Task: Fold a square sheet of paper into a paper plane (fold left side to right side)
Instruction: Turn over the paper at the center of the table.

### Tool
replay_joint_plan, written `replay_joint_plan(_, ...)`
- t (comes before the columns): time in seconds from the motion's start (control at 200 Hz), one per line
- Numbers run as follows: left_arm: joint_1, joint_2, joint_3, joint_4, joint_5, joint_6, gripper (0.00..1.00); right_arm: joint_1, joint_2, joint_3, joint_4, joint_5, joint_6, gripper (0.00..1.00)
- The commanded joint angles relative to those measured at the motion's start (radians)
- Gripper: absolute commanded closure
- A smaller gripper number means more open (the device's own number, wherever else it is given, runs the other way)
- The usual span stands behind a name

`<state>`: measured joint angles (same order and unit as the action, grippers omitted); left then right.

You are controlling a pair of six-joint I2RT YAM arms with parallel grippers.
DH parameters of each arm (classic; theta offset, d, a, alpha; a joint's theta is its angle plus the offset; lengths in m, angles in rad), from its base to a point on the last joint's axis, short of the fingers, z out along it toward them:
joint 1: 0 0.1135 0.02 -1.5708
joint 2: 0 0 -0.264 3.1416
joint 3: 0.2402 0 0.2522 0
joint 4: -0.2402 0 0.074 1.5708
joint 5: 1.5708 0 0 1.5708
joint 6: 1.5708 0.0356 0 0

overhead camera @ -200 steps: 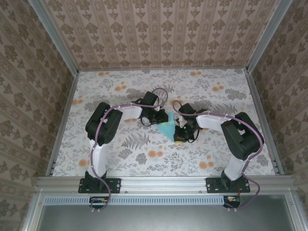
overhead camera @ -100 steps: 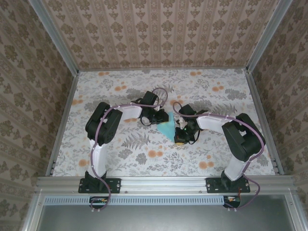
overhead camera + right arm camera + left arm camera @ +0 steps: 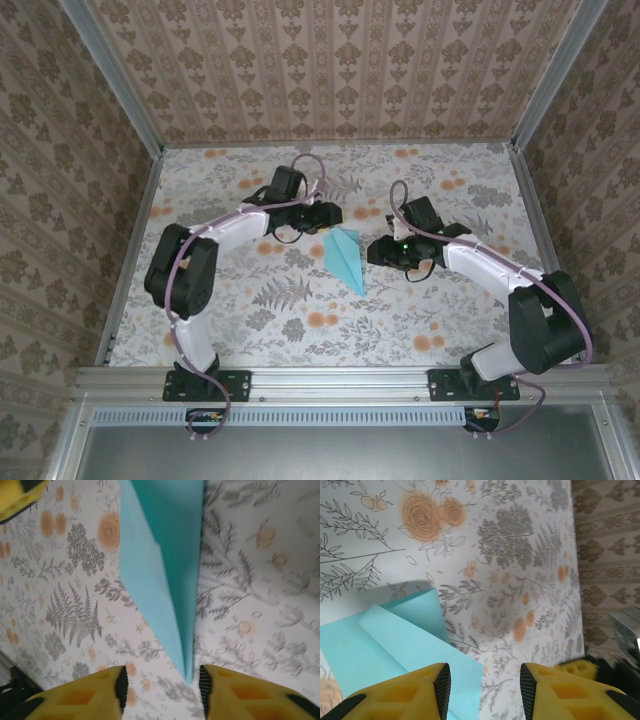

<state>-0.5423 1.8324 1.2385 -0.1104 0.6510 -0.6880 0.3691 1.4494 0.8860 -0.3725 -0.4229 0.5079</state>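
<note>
The paper plane [image 3: 345, 258] lies flat on the flowered table as a slim light-blue dart, its point toward the near edge. My left gripper [image 3: 332, 214] hovers just beyond its wide far end, open. In the left wrist view the paper plane [image 3: 395, 640] runs under the left finger [image 3: 427, 692] of the left gripper [image 3: 482, 690], with its edge reaching in between the pads. My right gripper [image 3: 378, 250] stands open to the right of the plane. In the right wrist view the paper plane's [image 3: 162, 555] tip ends between the pads of the right gripper [image 3: 162, 690], which hold nothing.
The flowered tabletop [image 3: 270, 310] is fenced by an aluminium frame [image 3: 330, 380] and patterned walls [image 3: 330, 70]. A yellow finger of the other gripper [image 3: 20, 492] shows at the top left of the right wrist view.
Both grippers have opened and drawn back from the paper: the left arm toward the far side, the right arm up and toward the far side. The paper now lies free as a narrow dart.
</note>
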Motion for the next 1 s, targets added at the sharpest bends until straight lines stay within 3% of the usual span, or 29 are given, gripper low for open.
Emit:
replay_joint_plan(0.0,-0.001,-0.013,-0.079,0.000,-0.001,-0.018,0.58,0.000,-0.037,-0.038,0.097,0.037,0.005,0.51)
replay_joint_plan(0.14,-0.021,0.030,-0.122,0.072,0.020,-0.059,0.62,-0.001,-0.052,-0.060,0.167,0.041,0.031,0.47)
replay_joint_plan(0.595,-0.064,0.234,0.011,0.085,0.045,-0.072,0.63,-0.015,-0.157,-0.102,0.167,0.017,0.044,0.40)
replay_joint_plan(0.695,-0.067,0.250,0.025,0.104,0.055,-0.077,0.70,-0.033,-0.176,-0.118,0.182,-0.019,0.054,0.36)
replay_joint_plan(0.845,-0.059,0.233,0.035,0.149,0.070,-0.082,0.89,-0.077,-0.184,-0.138,0.230,-0.106,0.090,0.22)
replay_joint_plan(0.995,-0.011,0.110,0.033,0.154,0.072,-0.059,0.91,-0.120,-0.179,-0.148,0.325,-0.200,0.134,0.00)
